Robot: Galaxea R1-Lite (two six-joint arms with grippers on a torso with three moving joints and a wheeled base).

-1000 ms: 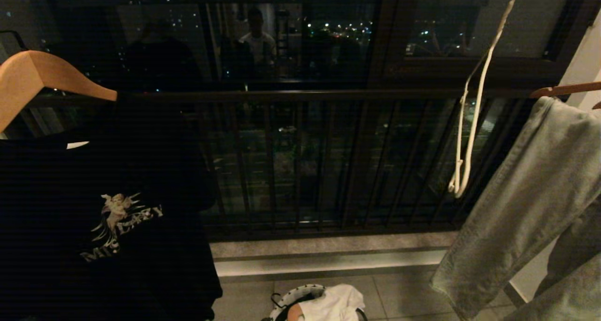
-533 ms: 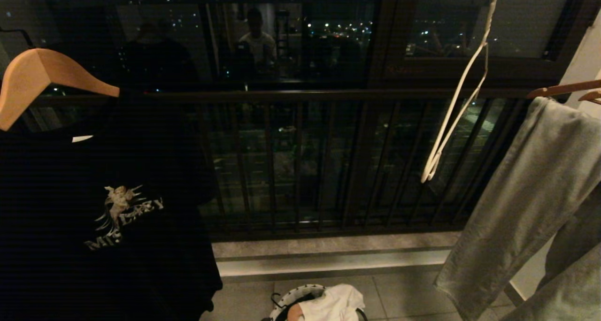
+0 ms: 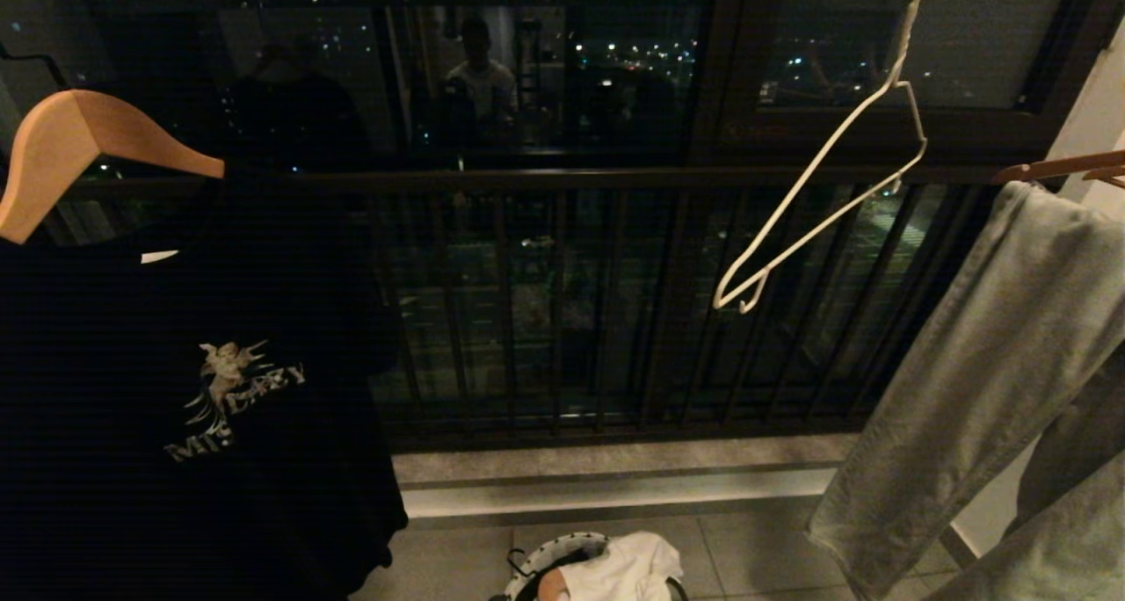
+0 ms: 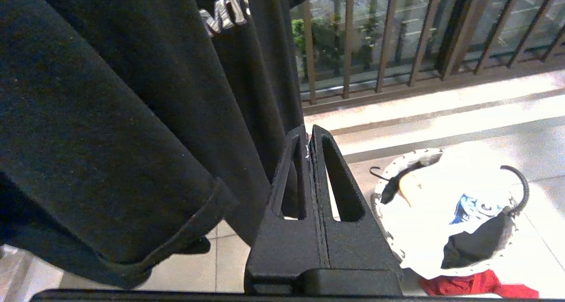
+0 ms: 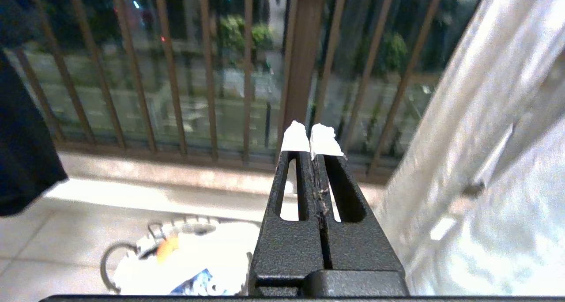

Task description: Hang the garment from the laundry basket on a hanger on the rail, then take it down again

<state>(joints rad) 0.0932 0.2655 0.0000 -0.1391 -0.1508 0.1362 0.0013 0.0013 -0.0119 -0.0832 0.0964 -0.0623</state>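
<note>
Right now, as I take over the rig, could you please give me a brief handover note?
Left claw: shut, empty, beside the hanging black T-shirt.
Right claw: shut, empty, facing the balcony railing, grey trousers next to it.
White wire hanger: bare, hanging tilted from above.
Laundry basket: on the floor, white T-shirt on top; red garment shows at its edge.
Done: nothing visible; the garment is not on the hanger.
Left: pick out the white T-shirt, hang it, then take it down.

Left gripper [image 4: 310, 136]: fingers pressed together, nothing held, aimed forward and down. Right gripper [image 5: 312, 138]: white-tipped fingers together, empty, aimed forward. Neither arm shows in head view.
</note>
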